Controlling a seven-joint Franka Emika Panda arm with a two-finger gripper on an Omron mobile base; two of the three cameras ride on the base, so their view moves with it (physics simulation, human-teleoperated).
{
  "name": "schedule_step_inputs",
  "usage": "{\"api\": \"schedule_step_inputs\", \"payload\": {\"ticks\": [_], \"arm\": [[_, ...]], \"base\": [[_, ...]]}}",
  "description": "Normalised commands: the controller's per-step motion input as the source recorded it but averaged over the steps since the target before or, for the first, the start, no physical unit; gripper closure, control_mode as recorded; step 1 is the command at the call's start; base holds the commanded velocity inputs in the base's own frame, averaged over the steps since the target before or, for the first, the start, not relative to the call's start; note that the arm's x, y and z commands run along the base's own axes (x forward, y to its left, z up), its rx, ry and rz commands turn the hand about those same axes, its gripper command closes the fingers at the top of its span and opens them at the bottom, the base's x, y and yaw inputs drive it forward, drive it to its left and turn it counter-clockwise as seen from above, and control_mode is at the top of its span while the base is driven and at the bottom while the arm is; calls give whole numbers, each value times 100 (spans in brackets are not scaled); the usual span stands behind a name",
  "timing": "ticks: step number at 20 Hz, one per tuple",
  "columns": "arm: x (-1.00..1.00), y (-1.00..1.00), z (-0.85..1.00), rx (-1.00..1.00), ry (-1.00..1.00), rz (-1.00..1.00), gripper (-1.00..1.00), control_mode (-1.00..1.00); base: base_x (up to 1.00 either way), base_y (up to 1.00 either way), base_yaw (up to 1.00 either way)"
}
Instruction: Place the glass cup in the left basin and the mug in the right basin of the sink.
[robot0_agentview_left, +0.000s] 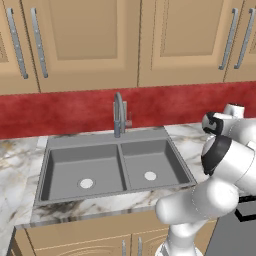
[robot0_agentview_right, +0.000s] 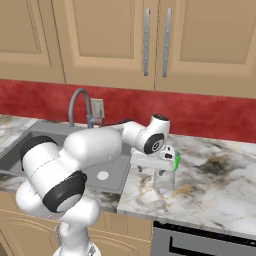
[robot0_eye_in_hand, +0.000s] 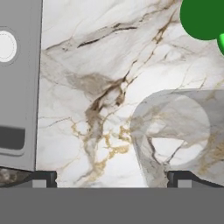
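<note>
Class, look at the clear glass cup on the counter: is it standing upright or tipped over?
Upright. The hand view looks down into the glass cup's round open mouth, and the right base view shows it standing on the marble counter.

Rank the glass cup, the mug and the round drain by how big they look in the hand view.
1. glass cup, largest, though it sits nearest the camera, which exaggerates it.
2. mug, cut off by the frame edge, so its full extent is unsure.
3. drain, smallest, also partly cut off.
</note>
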Motion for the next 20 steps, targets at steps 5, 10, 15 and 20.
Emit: {"api": "schedule_step_inputs", "payload": {"ticks": [5, 10, 15, 20], "arm": [[9, -8, -11, 0, 0, 0, -100, -100], [12, -11, -7, 0, 0, 1, -100, -100], [10, -8, -7, 0, -1, 2, -100, -100], [9, -5, -8, 0, -2, 2, -100, -100]], "base": [[0, 0, 0], [0, 0, 0], [0, 0, 0], [0, 0, 0]]}}
